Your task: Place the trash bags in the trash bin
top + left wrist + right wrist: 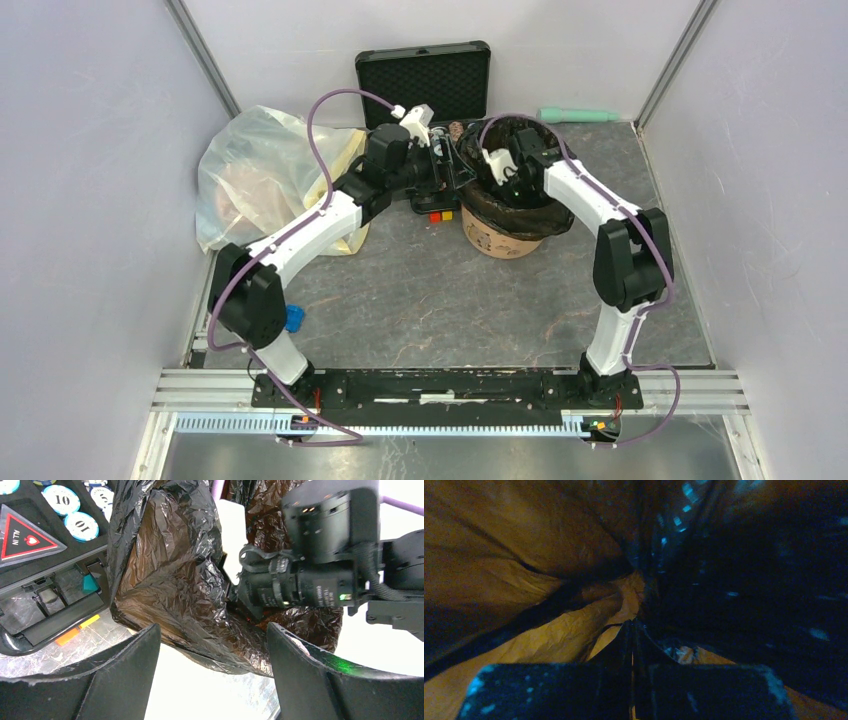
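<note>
The peach-orange trash bin [497, 241] stands upright at mid-table. The glossy black trash bag [520, 208] is draped over its mouth and hangs down its outside. My right gripper [499, 163] is down inside the mouth. In the right wrist view it [634, 666] is shut, with a fold of the black bag [744, 580] pinched between the fingertips, and the orange bin wall [549, 640] shows behind. My left gripper [443, 172] is just left of the bin. In the left wrist view it [215, 647] is open and empty, facing the wrinkled bag [170, 570] without touching it.
A black hard case of chips [424, 82] stands open to the left of the bin, toward the back, and also shows in the left wrist view [45, 515]. A big translucent yellowish bag [258, 172] lies at the left. A green tube [580, 115] lies at the back right, and a blue item [293, 318] near the left arm.
</note>
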Controlling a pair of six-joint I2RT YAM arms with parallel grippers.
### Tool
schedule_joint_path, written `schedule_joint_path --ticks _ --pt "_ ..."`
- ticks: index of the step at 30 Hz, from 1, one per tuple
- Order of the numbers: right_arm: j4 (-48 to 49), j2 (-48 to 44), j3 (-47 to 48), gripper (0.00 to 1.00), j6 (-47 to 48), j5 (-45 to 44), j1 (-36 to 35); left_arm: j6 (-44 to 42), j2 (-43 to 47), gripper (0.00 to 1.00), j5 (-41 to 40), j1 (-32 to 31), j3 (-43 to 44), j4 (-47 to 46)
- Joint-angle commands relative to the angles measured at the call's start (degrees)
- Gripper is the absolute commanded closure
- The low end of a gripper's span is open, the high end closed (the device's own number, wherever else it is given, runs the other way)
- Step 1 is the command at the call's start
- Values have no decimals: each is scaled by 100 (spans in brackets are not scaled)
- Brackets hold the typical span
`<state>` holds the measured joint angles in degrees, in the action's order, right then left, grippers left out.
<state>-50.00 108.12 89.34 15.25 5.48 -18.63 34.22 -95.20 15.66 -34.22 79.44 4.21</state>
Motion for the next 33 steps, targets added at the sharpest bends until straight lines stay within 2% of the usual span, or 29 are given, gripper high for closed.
schedule_joint_path --ticks 1,6,24,30,33 --pt "456 -71 -670 100 -95 158 8 -199 342 16 39 -26 -28 -133" --pt "525 120 -770 100 -111 147 1 -266 512 16 -14 -25 -86 -38" --pt "-257 -558 669 99 -151 -142 0 -475 1160 16 -314 -27 -333 241" --pt "-422 -1093 826 96 -158 -156 6 -511 1312 16 -348 -26 -440 281" --pt "-249 -1703 577 93 -220 -174 5 -535 1536 16 -415 -26 -635 243"
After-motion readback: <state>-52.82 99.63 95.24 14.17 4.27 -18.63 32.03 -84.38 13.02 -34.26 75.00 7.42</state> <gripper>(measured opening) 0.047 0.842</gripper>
